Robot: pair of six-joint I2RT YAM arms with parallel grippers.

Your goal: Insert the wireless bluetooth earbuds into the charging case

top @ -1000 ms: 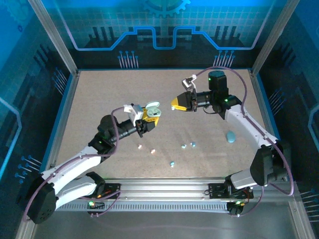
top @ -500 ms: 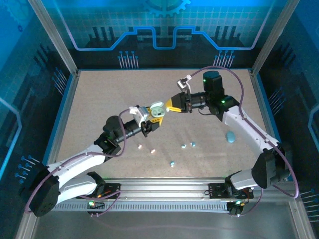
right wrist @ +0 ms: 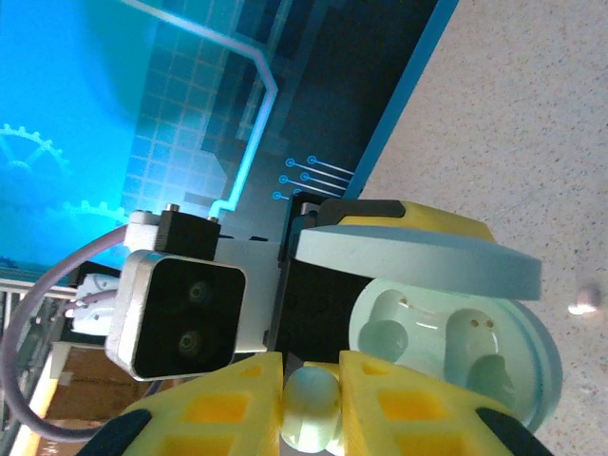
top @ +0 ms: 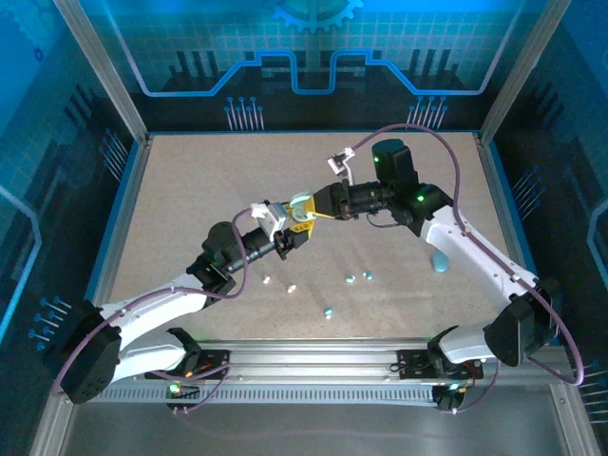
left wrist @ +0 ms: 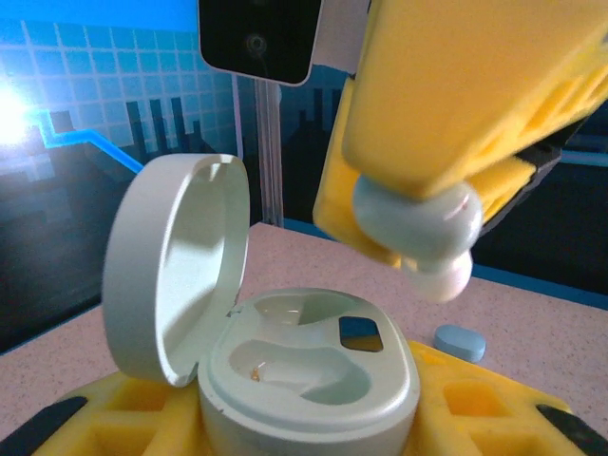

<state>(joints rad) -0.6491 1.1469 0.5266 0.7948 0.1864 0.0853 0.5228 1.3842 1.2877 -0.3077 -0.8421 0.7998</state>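
Right gripper (top: 321,203) has swung in from right side of table (top: 190,180) to meet left gripper (top: 291,228) mid-table. Right jaws pinch pale earbud (left wrist: 418,223), now just above open case (left wrist: 309,380) clamped in left jaws. Not yet seated; insertion looks next. Loose earbuds (top: 358,277) lie near front edge.

No text, brand, no. or label can be read. Gear and circuit graphics w/o lettering are printed on the blue back panel (top: 190,38). Nothing legible is seen on the charging case (left wrist: 309,375) or earbud (left wrist: 415,226).
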